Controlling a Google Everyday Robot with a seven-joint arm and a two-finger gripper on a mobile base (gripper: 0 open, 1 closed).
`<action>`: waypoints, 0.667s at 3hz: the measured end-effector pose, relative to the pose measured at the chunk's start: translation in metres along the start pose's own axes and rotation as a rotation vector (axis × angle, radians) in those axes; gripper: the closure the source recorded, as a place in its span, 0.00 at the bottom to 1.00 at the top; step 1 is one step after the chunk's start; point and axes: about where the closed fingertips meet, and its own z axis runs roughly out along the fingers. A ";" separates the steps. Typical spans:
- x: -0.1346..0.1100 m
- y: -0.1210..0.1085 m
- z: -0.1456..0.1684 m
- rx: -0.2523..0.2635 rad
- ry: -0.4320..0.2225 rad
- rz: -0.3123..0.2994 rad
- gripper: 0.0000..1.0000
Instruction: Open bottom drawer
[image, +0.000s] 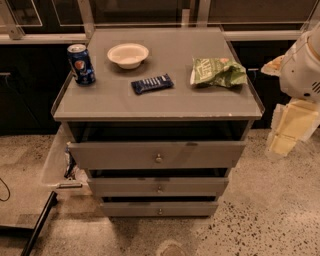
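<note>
**Desk:** Where is the bottom drawer (159, 209)?

**Field:** Lowest and slimmest of three grey fronts, nearest the floor, tiny knob (160, 211) at centre. Looks barely out, so hardly begun.

**Desk:** And the gripper (290, 131)?

**Field:** Hangs at the right edge, beside the cabinet (150, 102), well apart from that knob. Likely held clear ahead of a low reach. Fully open; nothing seen in its hold.

**Desk:** Anything hidden?

**Field:** Arm cut off by the right edge. Drawer insides lost in shadow. Clutter (70, 167) left of the cabinet hard to make out.
</note>
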 end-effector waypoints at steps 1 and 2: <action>0.002 0.018 0.030 -0.042 -0.054 0.017 0.00; 0.004 0.046 0.085 -0.116 -0.112 0.042 0.00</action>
